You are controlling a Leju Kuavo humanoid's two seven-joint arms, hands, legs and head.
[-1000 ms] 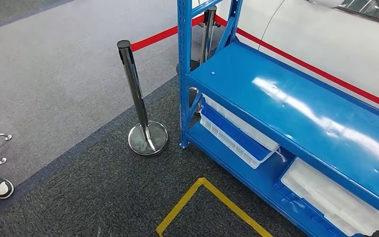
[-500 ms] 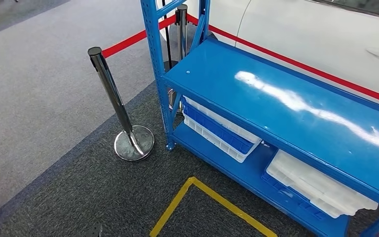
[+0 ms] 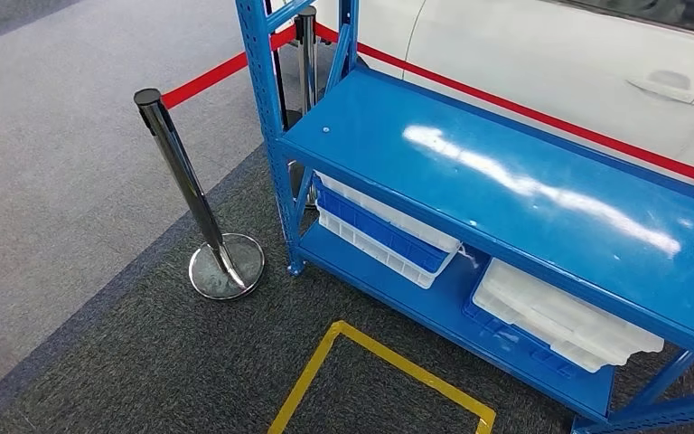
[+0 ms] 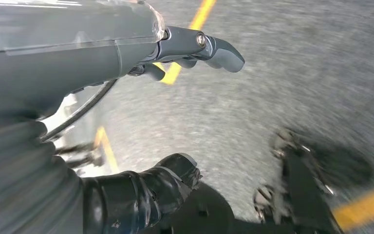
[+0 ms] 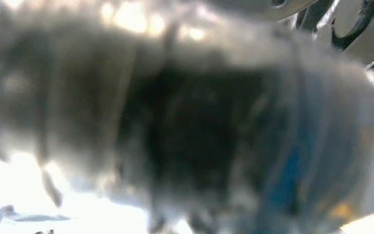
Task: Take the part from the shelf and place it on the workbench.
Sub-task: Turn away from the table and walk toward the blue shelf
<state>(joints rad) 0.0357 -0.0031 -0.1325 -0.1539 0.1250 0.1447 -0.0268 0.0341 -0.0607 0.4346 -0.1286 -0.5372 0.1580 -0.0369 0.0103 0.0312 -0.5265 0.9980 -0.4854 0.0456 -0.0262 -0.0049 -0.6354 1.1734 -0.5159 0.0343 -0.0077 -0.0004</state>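
With the camera swung right, more of the blue shelf [image 3: 506, 190] is seen; left hand [image 4: 126, 122] fingers are spread, empty.

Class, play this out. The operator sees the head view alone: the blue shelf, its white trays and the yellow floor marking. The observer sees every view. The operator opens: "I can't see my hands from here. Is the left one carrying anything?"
Observer: No. In the left wrist view the left hand holds nothing, and its darker thumb stands apart from the fingers.
Operator: What is beneath that hand?
Observer: Grey carpet, crossed by a yellow tape line.
Operator: And the right hand, has it got the part?
Observer: I cannot tell. The right wrist view is a close blur of grey and dark shapes, so the right hand cannot be read.
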